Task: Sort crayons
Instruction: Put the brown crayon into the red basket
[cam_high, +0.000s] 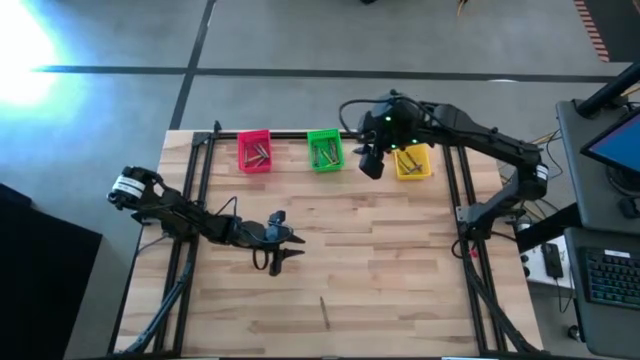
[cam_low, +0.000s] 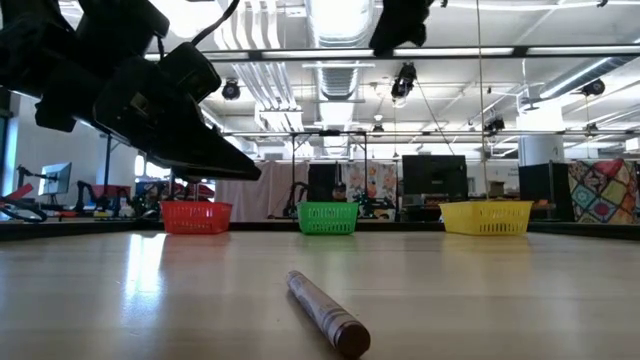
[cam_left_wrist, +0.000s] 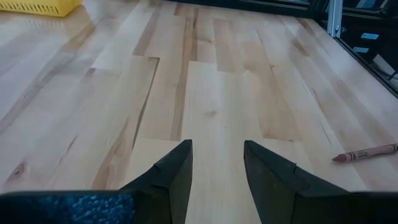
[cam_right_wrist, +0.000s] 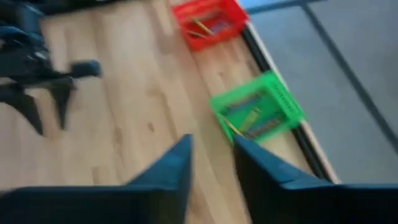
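Low and left wrist views show crayon (cam_low: 327, 311) wrapper closely.

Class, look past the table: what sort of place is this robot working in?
Probably a robotics lab or workshop: exposed ceiling ducts, monitors behind the table, and a workstation with keyboard beside the butcher-block table.

High view overhead; low view table-level; both share crayon (cam_high: 323, 310).

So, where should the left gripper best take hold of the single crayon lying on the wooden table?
Grip the thin reddish-brown crayon at mid-length, from straight above, fingers across its short width: it lies flat on the wooden table, apart from everything. The partly open left gripper hovers nearby.
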